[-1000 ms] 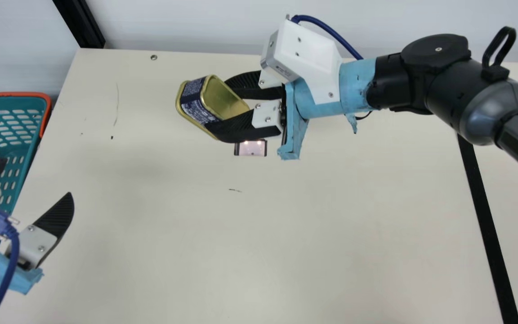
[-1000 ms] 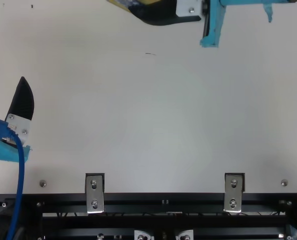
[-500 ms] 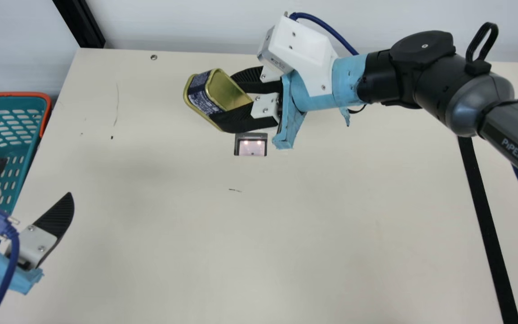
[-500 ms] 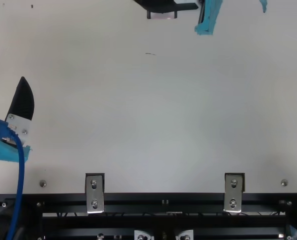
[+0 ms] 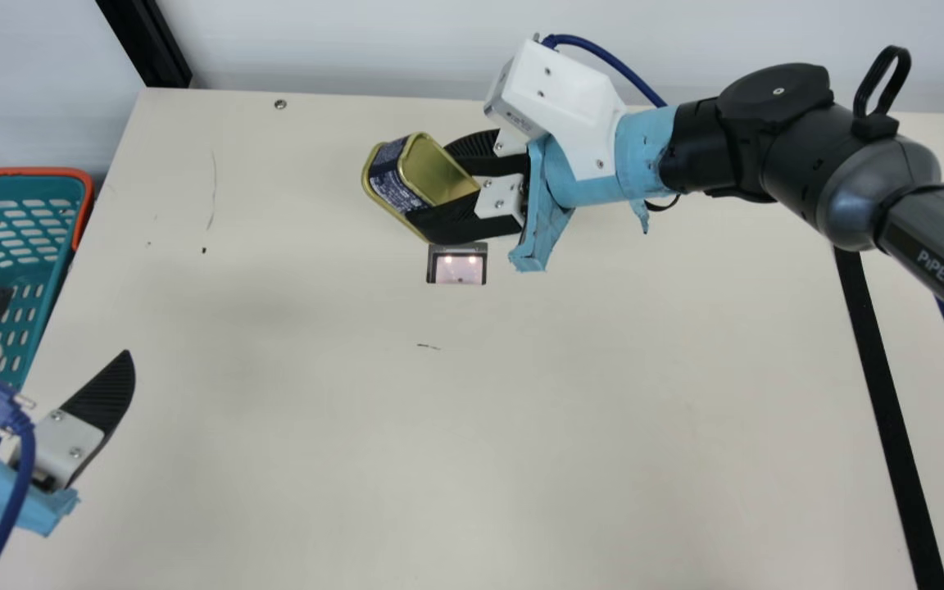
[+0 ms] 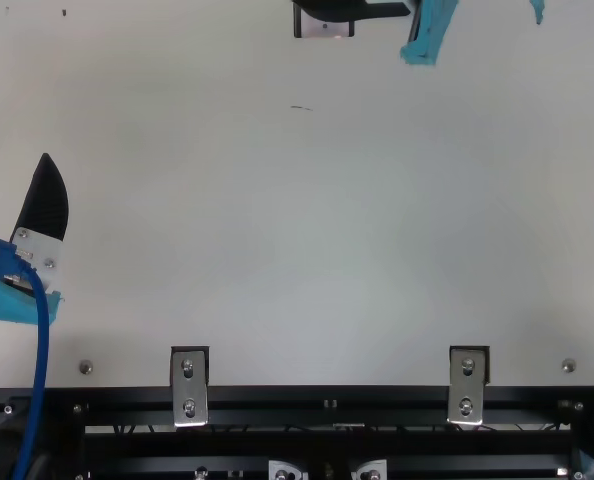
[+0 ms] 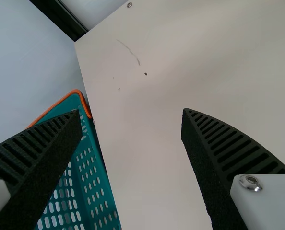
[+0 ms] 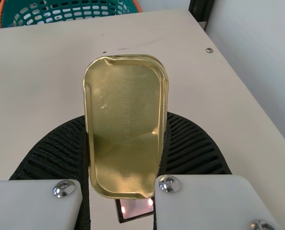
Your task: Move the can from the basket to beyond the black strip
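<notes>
In the main view my right gripper (image 5: 449, 187) is shut on the gold can (image 5: 437, 172) with a dark blue label, held tilted over the table's far middle. The right wrist view has the can's gold face (image 8: 125, 129) between the two fingers of my right gripper (image 8: 125, 139). My left gripper (image 5: 62, 328) stands open at the main view's left, beside the basket (image 5: 21, 246); its fingers are wide apart with nothing between them in the left wrist view, where the gripper (image 7: 133, 112) shows again. The black strip (image 5: 882, 393) lies on the table at the right, past the can.
A small dark-framed plate with two lights (image 5: 457, 267) is set in the table just below the can in the main view. A pale wall stands behind the table's far edge. Metal brackets (image 6: 189, 386) line the near edge in the top view.
My right gripper has carried the can a short way to the right, toward the black strip's side, uncovering more of the small plate. The left arm has kept still.
</notes>
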